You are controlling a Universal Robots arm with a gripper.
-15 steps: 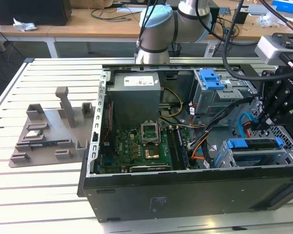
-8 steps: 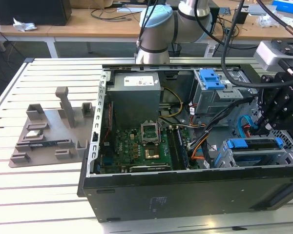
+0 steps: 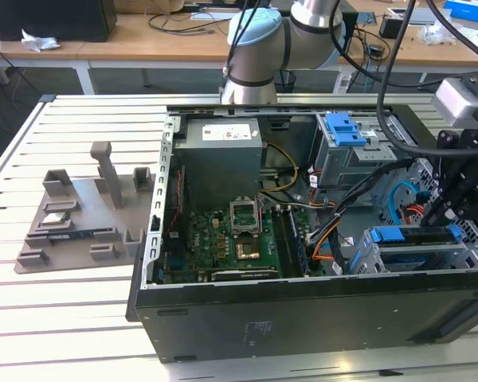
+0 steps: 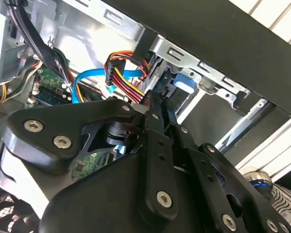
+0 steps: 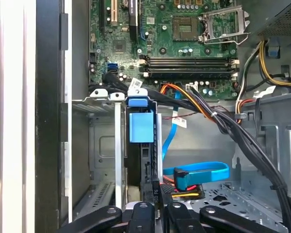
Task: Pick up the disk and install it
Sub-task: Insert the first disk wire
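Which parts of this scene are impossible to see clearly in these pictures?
- The disk: in the first wrist view it stands edge-on in the metal cage, so its label and flat faces are hidden.
- The tool: in both wrist views its own black links cover the fingertips.
- The case's corner at the exterior view's right: the arm's black head blocks it.

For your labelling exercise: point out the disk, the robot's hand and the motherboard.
disk [image 5: 141, 127], first wrist view, blue end tab.
hand [image 5: 155, 194], first wrist view, between the fingertips.
motherboard [image 3: 223, 239], exterior view, green board surface.
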